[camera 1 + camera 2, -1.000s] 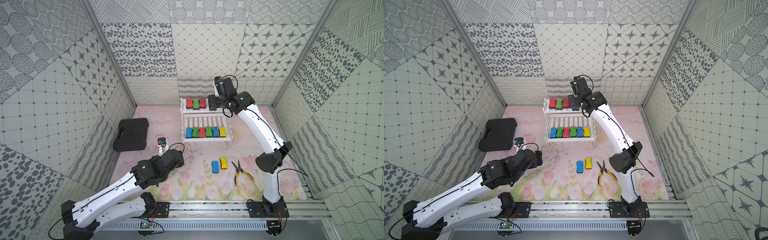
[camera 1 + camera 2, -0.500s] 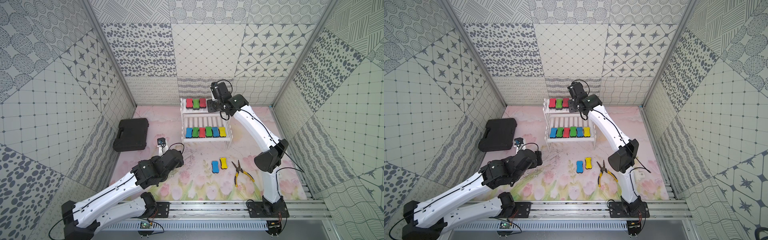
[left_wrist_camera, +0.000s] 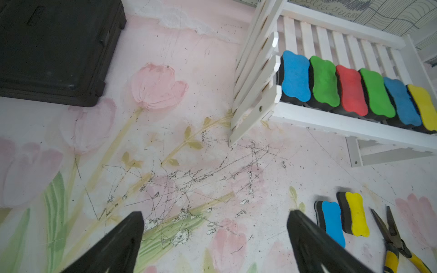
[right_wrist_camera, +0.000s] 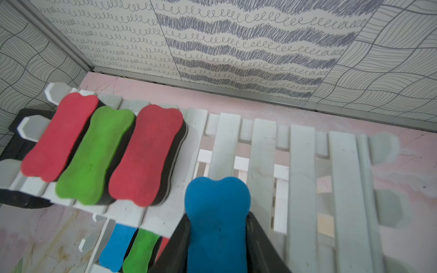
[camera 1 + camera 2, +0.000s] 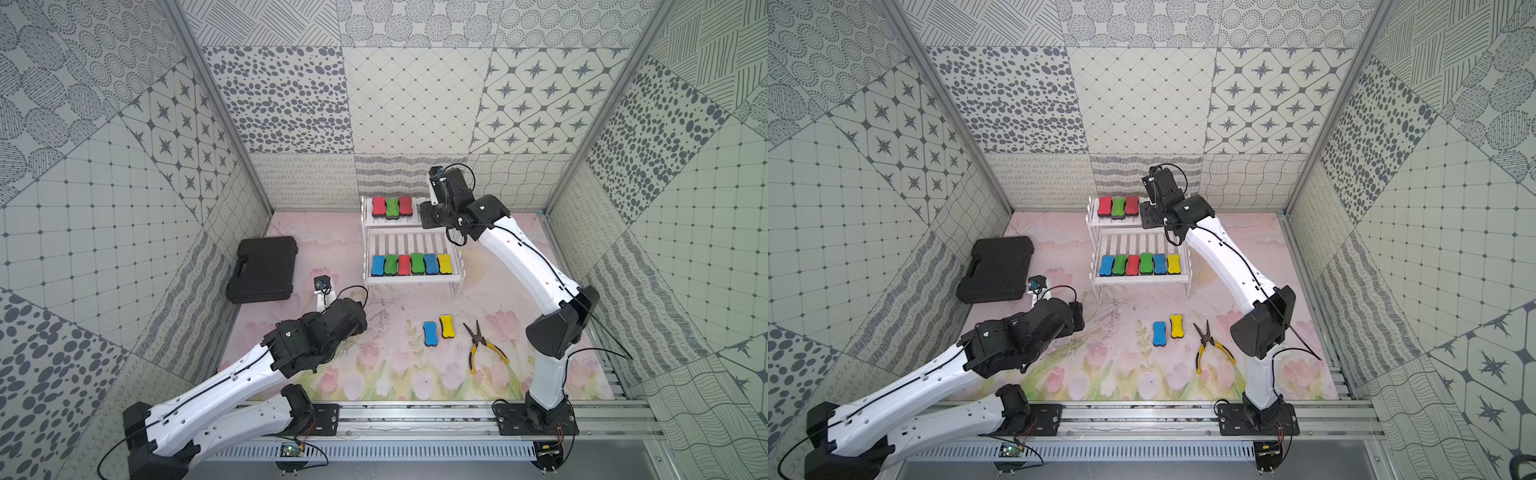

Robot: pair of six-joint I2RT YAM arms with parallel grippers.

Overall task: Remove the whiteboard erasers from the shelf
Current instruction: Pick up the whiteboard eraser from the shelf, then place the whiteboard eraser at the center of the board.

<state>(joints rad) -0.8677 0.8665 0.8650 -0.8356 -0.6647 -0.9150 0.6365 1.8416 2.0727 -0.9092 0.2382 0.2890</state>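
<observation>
Clock positions refer to the mat (image 5: 374, 374) in a top view, with 12 at the back wall.

- **10 o'clock:** black case (image 5: 264, 268), lid closed, contents hidden.
- **8 o'clock:** left gripper (image 3: 214, 236), jaws wide apart, empty.
- **12 o'clock:** shelf (image 5: 411, 280).
  - The upper tier holds the upper erasers (image 5: 392, 207): red, green, red.
  - The lower tier holds the lower erasers (image 5: 417, 263): six side by side.
  - The right gripper (image 4: 217, 227) is clamped on the blue eraser (image 4: 216, 201), over the upper tier at 3 o'clock of the red one.
- **5 o'clock of the shelf:** loose blue eraser (image 5: 430, 333) and loose yellow eraser (image 5: 446, 326) on the mat, with the pliers (image 5: 482, 345) beside them.
</observation>
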